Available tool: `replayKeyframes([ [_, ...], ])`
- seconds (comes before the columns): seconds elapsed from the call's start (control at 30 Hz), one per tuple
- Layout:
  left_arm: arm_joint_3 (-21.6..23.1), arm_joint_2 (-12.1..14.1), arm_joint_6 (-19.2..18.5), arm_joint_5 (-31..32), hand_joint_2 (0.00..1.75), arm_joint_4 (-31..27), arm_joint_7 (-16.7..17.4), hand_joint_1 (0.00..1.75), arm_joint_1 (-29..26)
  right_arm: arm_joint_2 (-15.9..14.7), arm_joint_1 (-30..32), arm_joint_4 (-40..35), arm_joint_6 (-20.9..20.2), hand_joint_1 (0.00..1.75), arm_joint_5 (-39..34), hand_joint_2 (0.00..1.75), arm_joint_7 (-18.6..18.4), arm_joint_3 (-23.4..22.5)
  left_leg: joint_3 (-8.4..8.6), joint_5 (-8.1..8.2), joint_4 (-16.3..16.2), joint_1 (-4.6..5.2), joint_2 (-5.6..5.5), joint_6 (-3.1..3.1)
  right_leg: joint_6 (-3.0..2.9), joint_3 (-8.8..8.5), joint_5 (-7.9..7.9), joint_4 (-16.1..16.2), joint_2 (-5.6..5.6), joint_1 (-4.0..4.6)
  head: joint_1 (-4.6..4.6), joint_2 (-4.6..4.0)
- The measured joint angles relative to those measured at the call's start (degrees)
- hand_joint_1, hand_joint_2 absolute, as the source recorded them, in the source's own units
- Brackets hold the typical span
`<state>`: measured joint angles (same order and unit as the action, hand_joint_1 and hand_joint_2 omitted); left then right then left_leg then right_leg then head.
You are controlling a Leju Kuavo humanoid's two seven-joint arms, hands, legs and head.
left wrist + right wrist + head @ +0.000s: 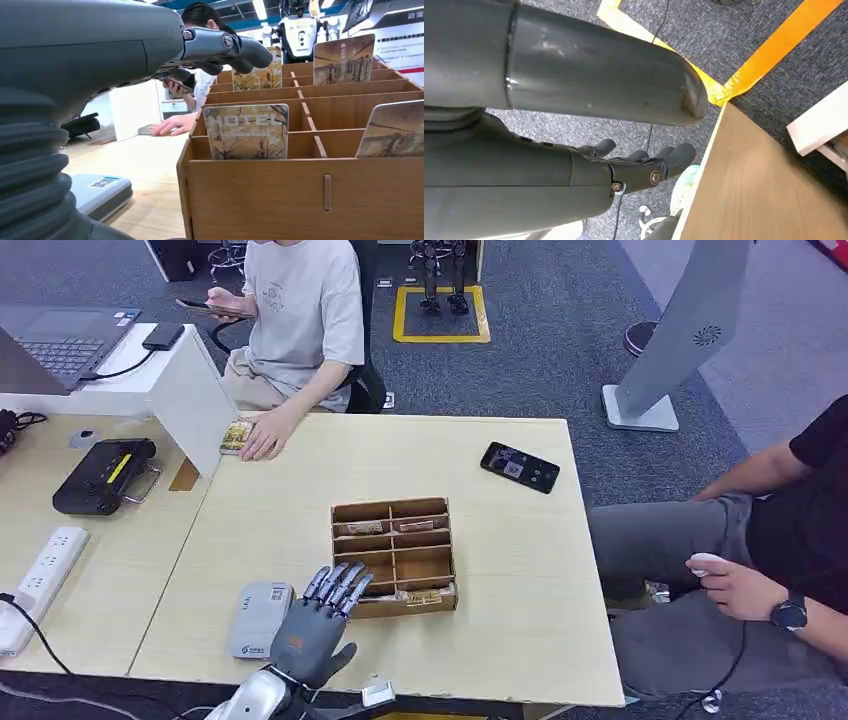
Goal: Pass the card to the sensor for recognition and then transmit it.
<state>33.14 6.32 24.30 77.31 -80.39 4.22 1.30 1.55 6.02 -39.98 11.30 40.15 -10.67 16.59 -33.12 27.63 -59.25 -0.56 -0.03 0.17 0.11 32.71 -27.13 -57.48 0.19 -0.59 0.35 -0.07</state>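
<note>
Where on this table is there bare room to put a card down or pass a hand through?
Bare wood lies between the wooden card box and the black phone, and along the table's right and near edges. The far-left stretch toward the person's hand is also open. It is crowded near-left: the left hand hovers between the grey sensor and the box.

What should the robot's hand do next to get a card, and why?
Probably lower the left hand a little and pinch the card standing in the near row of the wooden box. The hand hovers open at the box's near left corner, holding nothing, and the sensor lies just beside it on the table, so a card has to be picked first.
</note>
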Motion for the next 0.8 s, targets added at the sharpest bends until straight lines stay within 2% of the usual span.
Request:
replayKeyframes([
  [0.8, 0.1, 0.1, 0.0, 0.0, 1.75, 0.0, 0.0, 0.0, 0.1, 0.0, 0.0, 0.3, 0.0, 0.0, 0.0, 0.0, 0.0, 0.3, -0.01, 0.0, 0.0, 0.0, 0.0, 0.0, 0.0, 0.01, 0.0, 0.0, 0.0, 0.0, 0.0, 0.0],
])
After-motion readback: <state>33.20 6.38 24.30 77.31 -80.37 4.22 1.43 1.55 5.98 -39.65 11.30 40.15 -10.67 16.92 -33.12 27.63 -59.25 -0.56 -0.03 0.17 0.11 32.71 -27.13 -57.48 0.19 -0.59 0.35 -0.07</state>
